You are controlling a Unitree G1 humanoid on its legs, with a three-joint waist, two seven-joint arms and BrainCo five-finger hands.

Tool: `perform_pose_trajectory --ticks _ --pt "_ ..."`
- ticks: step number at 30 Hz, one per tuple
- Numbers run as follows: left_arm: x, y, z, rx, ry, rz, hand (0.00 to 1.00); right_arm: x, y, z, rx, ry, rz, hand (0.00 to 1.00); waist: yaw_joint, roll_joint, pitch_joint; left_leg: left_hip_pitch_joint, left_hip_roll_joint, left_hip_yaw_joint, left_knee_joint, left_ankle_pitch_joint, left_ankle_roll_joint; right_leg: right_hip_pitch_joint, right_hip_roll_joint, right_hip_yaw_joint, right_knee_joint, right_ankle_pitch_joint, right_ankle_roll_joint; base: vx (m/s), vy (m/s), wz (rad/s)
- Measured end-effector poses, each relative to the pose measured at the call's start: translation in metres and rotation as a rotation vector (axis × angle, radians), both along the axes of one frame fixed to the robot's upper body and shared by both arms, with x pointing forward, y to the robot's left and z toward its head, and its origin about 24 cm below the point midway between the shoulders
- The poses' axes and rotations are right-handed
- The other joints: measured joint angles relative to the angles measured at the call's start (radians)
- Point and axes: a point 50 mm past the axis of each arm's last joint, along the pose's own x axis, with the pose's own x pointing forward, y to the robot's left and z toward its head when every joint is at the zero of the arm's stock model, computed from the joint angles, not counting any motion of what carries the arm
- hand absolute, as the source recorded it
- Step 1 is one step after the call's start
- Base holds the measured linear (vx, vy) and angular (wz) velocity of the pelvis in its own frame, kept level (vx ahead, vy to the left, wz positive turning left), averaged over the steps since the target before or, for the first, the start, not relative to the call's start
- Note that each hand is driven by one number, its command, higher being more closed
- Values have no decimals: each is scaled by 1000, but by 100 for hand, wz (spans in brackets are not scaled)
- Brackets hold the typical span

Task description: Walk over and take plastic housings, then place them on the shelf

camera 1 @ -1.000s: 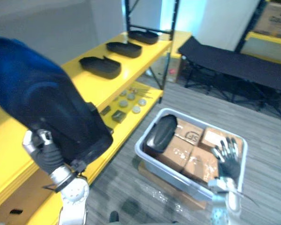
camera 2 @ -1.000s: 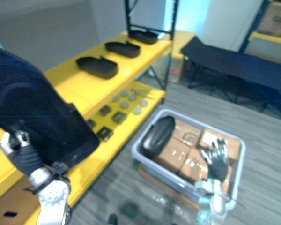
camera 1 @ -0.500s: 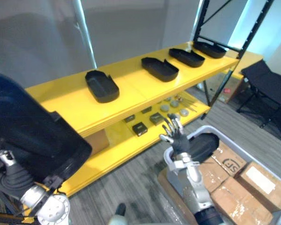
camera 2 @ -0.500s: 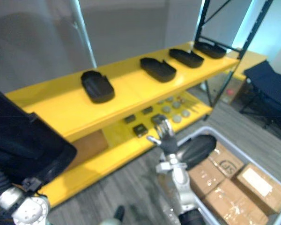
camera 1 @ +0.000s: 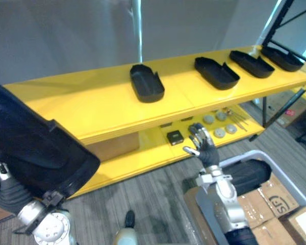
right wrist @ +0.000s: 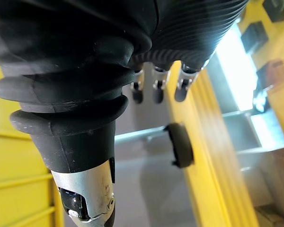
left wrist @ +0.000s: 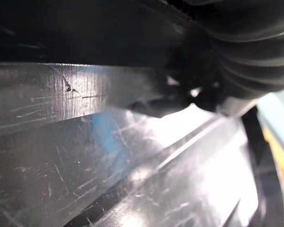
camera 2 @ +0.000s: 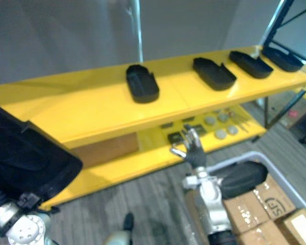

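Fingers straight, spread and empty, the right hand (camera 1: 205,148) hangs before the shelf (camera 1: 92,108), left of a housing (camera 1: 251,173) in the bin (camera 1: 243,153); near left, the left hand (camera 1: 9,192), grip untellable, sits under a big housing (camera 1: 35,138); four housings (camera 1: 147,83) line the shelf top.

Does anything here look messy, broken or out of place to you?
Nothing stands out. Four black housings lie spaced in a row on the yellow shelf, small parts sit on its lower board, and another housing rests on cardboard boxes in the grey bin. Nothing looks spilled or broken.
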Motion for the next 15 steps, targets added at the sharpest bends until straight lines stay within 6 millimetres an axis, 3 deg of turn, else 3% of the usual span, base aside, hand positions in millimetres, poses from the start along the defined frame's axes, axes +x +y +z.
perform_pose_trajectory --ticks 1,3,5,7,9,11,15 --pt "3 -2 2 13 -8 -25 100 -1 -2 1 2 -5 -8 0 -12 2 6 0 -5 -14 -1 2 2 -4 7 31 17 -26 -6 -148 -28 60" --pt "19 -12 14 105 -38 -169 100 -11 -14 1 4 -19 -60 0 -64 1 16 -15 -36 -84 -5 13 14 -46 51 221 89 -134 -46 -170 -78 97" --pt "32 -21 26 198 -83 -292 100 -18 -25 3 1 -38 -109 0 -94 2 16 -40 -56 -131 -5 25 19 -73 86 307 123 -175 -67 -86 -106 89" --pt "47 -32 40 317 -115 -417 100 -23 -38 4 -9 -63 -157 0 -91 7 21 -63 -62 -158 0 51 -6 -73 90 280 123 -160 -33 1 -80 57" --pt "52 -35 45 373 -110 -471 100 -24 -47 8 -23 -95 -175 0 -108 6 23 -76 -73 -176 1 65 -1 -68 97 280 122 -157 -29 36 -42 46" --pt "53 -36 46 399 -97 -494 100 -23 -50 12 -31 -123 -175 0 -103 4 24 -75 -71 -176 1 66 0 -68 101 298 122 -157 -29 -1 -33 16" --pt "51 -36 40 381 -66 -535 100 -16 -47 24 -65 -197 -139 0 -91 31 47 -70 -54 -171 1 68 -4 -68 114 307 109 -159 -32 -75 -36 -8"
